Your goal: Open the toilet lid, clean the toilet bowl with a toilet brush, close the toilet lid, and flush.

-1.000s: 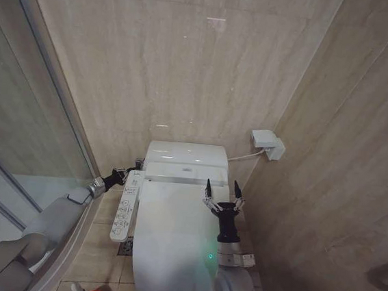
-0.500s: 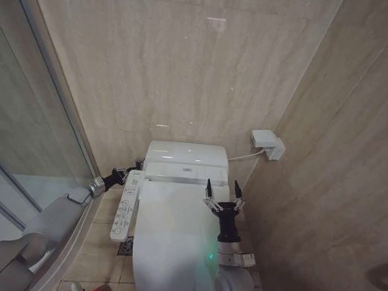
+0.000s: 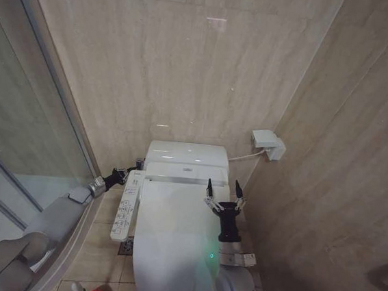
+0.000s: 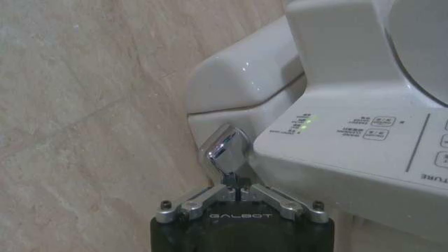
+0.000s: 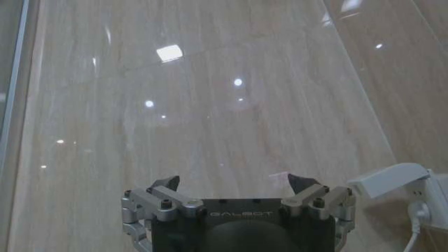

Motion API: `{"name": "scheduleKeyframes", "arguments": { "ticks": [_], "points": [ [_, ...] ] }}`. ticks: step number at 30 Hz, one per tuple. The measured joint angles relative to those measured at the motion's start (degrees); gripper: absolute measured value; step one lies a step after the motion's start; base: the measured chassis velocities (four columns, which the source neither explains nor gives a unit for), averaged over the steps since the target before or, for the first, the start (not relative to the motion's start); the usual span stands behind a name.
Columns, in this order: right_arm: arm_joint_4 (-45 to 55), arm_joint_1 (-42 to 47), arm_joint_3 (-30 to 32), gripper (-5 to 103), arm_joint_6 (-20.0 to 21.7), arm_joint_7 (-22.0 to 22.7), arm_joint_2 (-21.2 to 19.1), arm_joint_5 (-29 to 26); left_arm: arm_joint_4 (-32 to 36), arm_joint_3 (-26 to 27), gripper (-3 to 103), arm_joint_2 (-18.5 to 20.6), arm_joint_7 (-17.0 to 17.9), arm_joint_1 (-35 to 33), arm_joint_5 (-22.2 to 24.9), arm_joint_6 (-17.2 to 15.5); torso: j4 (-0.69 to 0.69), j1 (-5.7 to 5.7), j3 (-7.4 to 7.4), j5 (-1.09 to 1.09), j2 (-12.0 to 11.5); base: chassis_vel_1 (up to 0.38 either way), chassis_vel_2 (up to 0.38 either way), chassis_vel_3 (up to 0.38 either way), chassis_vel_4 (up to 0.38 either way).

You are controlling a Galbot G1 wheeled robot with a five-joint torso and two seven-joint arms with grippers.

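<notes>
Left wrist view: left gripper [image 4: 236, 190] shut, fingertips against the chrome flush lever [image 4: 225, 152], stiff and slick, best pressed near its tip; beyond, toilet lid [image 3: 172, 233] lies closed; right gripper [image 3: 222, 193] hovers spread

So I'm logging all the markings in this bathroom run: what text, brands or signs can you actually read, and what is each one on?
"GALBOT": on the left gripper body, at the chrome flush lever.
"GALBOT": on the right gripper body, above the toilet lid.
"...URE": cut-off word on the control panel.
Button labels and the captions by the panel's green lights: too small to read.
</notes>
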State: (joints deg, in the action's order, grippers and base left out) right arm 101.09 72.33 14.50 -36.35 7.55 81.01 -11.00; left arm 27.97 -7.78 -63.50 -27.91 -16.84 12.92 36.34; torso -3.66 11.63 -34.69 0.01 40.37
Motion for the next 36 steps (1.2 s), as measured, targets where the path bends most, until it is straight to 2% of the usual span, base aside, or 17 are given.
{"name": "scheduleKeyframes", "arguments": {
  "ticks": [14,19,21,22,23,26,27,28,30,31,33,35,36],
  "points": [
    [0.13,0.27,0.33,100,0.0,0.09,-0.36,-0.12,2.28,0.32,0,0.83,0.44,-1.32,0.74,-0.1,-0.04,0.02,-0.01,-0.03,-0.01,0.0,0.0,0.0,0.0],
    [0.26,0.33,0.34,100,-0.02,0.11,-0.56,-0.14,9.38,2.29,0,4.0,1.78,-4.34,3.46,-0.47,-0.11,0.03,-0.01,-0.04,-0.01,0.0,0.0,0.0,0.0],
    [0.31,0.22,0.33,100,-0.02,0.14,-0.62,-0.2,14.35,3.75,0,6.77,2.33,-7.32,7.65,-0.73,-0.11,0.04,-0.01,-0.05,-0.02,0.0,0.0,0.0,0.0],
    [0.31,0.22,0.33,100,-0.02,0.14,-0.62,-0.2,14.35,3.75,0,6.77,2.33,-7.32,7.65,-0.73,-0.11,0.04,-0.01,-0.05,-0.02,0.0,0.0,0.0,0.0],
    [0.31,0.17,0.27,100,-0.02,0.14,-0.64,-0.22,16.24,4.34,0,7.82,2.91,-8.62,9.82,-0.82,-0.08,0.04,-0.02,-0.05,-0.02,0.0,0.0,0.0,0.0],
    [0.31,0.01,0.14,100,-0.04,0.14,-0.66,-0.24,24.87,7.6,0,10.94,6.72,-14.7,17.48,-2.03,-0.01,0.01,0.0,-0.02,-0.01,0.0,0.0,0.0,0.0],
    [0.31,0.01,0.14,100,-0.04,0.14,-0.66,-0.24,24.87,7.6,0,10.94,6.72,-14.7,17.48,-2.03,-0.01,0.01,0.0,-0.02,-0.01,0.0,0.0,0.0,0.0],
    [0.35,0.01,0.14,100,-0.03,0.13,-0.71,-0.23,28.51,9.27,0,11.49,8.08,-16.95,19.53,-2.47,0.04,0.01,-0.01,-0.03,-0.02,0.0,0.0,0.0,0.0],
    [0.8,0.1,0.19,100,-0.04,0.13,-0.8,-0.23,34.33,12.86,0,11.8,11.05,-20.68,21.66,-2.77,-0.02,0.0,0.01,-0.02,0.0,0.0,0.0,0.0,0.0],
    [0.8,0.1,0.19,100,-0.04,0.13,-0.8,-0.23,34.33,12.86,0,11.8,11.05,-20.68,21.66,-2.77,-0.02,0.0,0.01,-0.02,0.0,0.0,0.0,0.0,0.0],
    [1.4,0.51,0.35,100,-0.05,0.12,-0.93,-0.19,41.5,17.81,0,11.81,16.73,-25.92,22.36,-4.24,-0.04,0.0,0.0,0.0,0.0,0.0,0.0,0.0,0.0],
    [1.89,1.01,0.7,100,-0.15,0.09,-1.05,-0.09,49.51,22.78,0,11.37,22.5,-31.6,22.52,-7.23,-0.03,0.0,0.01,-0.02,0.0,0.0,0.0,0.0,0.0],
    [1.89,1.01,0.7,100,-0.15,0.09,-1.05,-0.09,49.51,22.78,0,11.37,22.5,-31.6,22.52,-7.23,-0.03,0.0,0.01,-0.02,0.0,0.0,0.0,0.0,0.0]
  ]
}}
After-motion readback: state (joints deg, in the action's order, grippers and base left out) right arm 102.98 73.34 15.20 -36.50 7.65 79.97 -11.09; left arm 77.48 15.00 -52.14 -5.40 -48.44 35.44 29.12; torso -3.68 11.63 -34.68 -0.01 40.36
